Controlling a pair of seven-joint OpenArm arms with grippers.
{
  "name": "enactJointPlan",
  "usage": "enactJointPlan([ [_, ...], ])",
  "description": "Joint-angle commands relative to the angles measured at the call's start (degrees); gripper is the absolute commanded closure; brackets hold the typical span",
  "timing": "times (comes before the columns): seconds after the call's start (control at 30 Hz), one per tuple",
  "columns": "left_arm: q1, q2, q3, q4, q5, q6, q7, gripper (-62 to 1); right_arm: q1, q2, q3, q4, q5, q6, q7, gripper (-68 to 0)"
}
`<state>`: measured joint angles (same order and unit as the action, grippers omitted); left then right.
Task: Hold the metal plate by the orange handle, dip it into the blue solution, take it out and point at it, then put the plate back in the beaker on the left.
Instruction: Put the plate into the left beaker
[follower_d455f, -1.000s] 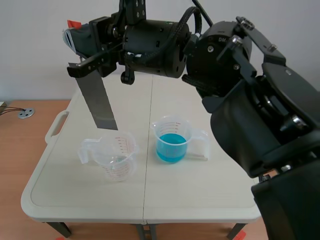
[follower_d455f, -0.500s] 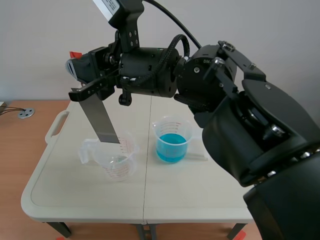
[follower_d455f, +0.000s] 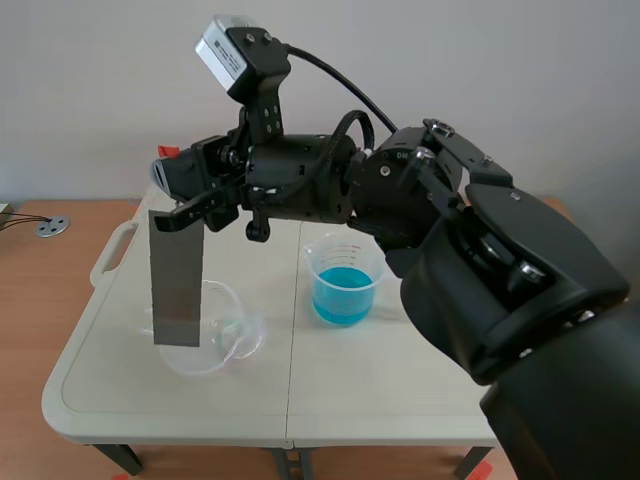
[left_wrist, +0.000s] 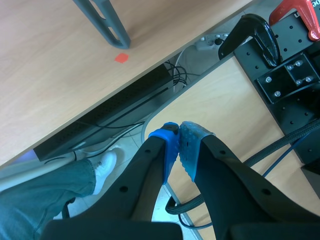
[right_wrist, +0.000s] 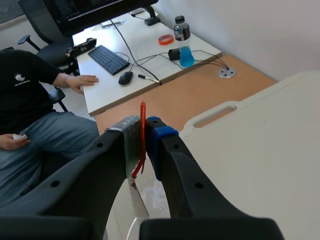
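My right gripper (follower_d455f: 188, 203) reaches across from the right and is shut on the thin orange handle (right_wrist: 142, 137) of the grey metal plate (follower_d455f: 178, 285). The plate hangs almost upright, and its lower end overlaps the left side of the clear beaker (follower_d455f: 228, 340). That beaker looks tipped, with its mouth toward the camera. Whether the plate's end is inside it I cannot tell. The beaker of blue solution (follower_d455f: 343, 282) stands to the right on the table. My left gripper (left_wrist: 179, 137) is shut on nothing, off the table over the floor, and does not show in the scene view.
The cream table (follower_d455f: 400, 380) has a handle slot at its left edge. My right arm's bulk fills the right side of the scene. A person (right_wrist: 30, 95) sits at a desk beyond the table. Cables and a black frame (left_wrist: 280, 70) lie under my left gripper.
My right gripper has sunk and swung the plate from a slant to nearly upright, down at the clear beaker. The beaker has shifted and tipped.
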<state>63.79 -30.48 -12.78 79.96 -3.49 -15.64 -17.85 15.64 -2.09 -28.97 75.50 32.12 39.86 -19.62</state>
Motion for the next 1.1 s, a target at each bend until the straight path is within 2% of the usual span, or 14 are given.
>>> enactJointPlan([
  [0.0,0.0,0.3,0.0,0.8,-0.1,-0.2,-0.6,-4.5,1.3,-0.3,0.1,0.8,0.7,0.1,1.6,-1.3],
  [0.13,0.0,0.3,0.0,0.8,-0.1,-0.2,-0.6,-4.5,1.4,-0.3,0.2,0.8,0.6,0.1,3.8,-1.3],
  [0.37,0.0,0.3,0.0,0.8,-0.1,-0.2,-0.6,-4.5,1.4,-0.3,0.2,0.8,0.6,0.1,3.9,-1.3],
  [0.77,0.0,0.3,0.0,0.8,-0.1,-0.2,-0.6,-4.5,1.3,0.0,0.3,0.8,0.6,0.0,2.5,-1.3],
  [1.07,0.0,0.3,0.0,0.8,-0.2,-0.2,-0.6,-4.5,0.2,0.3,2.7,0.8,0.9,0.3,1.4,-1.3],
])
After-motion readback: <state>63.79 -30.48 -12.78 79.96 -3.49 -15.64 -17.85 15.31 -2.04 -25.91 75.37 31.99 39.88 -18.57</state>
